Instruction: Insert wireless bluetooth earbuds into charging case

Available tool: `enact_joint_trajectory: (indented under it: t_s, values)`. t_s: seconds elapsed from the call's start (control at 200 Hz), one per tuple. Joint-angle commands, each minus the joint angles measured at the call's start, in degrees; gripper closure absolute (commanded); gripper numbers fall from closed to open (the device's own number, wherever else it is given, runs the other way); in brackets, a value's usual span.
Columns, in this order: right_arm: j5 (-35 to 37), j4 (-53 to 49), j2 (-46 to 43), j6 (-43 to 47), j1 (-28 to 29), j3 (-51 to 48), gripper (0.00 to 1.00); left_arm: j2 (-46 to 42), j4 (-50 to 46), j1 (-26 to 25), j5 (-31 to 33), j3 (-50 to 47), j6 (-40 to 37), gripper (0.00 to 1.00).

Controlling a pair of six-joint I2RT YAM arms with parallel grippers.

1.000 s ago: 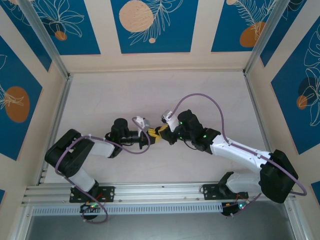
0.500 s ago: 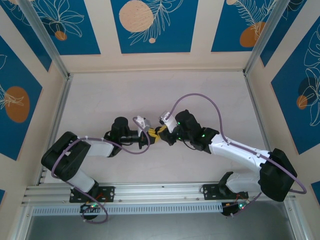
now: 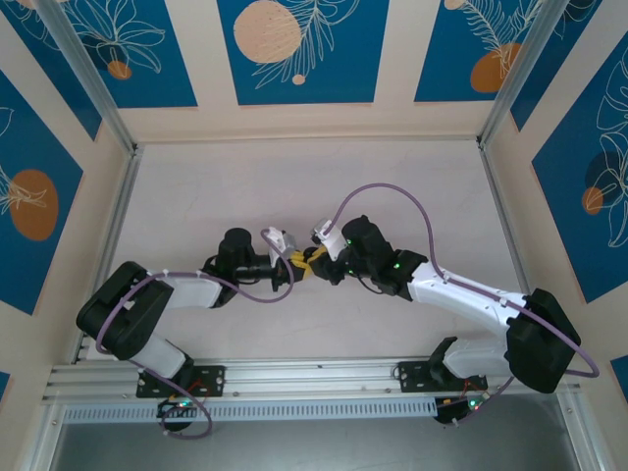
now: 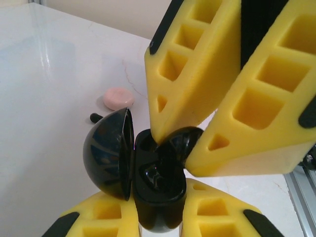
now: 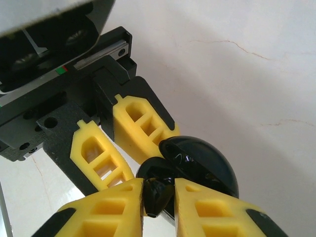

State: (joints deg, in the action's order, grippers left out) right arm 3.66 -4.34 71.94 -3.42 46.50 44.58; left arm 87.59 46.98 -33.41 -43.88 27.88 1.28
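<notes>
My left gripper (image 4: 158, 213) is shut on the black charging case (image 4: 157, 197), which it holds with the domed lid (image 4: 106, 153) swung open to the left. From above, my right gripper (image 5: 159, 207) is starting to open on one black earbud (image 5: 159, 193), whose tip (image 4: 180, 143) presses into the case's open top. A glossy black hollow or bud (image 4: 152, 175) shows inside the case; I cannot tell which. A tiny black piece (image 4: 94, 117) lies on the table behind the lid. In the top view the two grippers (image 3: 306, 263) meet at mid-table.
A flat pale-pink disc (image 4: 118, 98) lies on the white table (image 4: 44, 89) just beyond the case. The left gripper's yellow fingers (image 5: 140, 126) and black mount stand close behind the case in the right wrist view. An aluminium rail (image 3: 294, 378) runs along the near edge.
Both arms have drifted slightly left, the meeting point of the grippers staying almost where it was. The hold on the case is unchanged, but the right gripper is starting to open on the earbud.
</notes>
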Motion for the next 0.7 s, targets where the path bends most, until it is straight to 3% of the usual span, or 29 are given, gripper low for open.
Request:
enact_joint_trajectory:
  t_s: [0.0, 0.695]
  values:
    - [-1.0, -0.7, 0.7, -1.5, -0.1, -0.2, 0.77, -1.3, 1.9, -0.6, -0.4, 2.1, -1.5, 0.86]
    - [-9.1, 5.2, 8.3, -7.7, -10.0, 0.5, 0.72, 6.4, 6.5, -0.6, 5.7, 5.4, -1.9, 0.85]
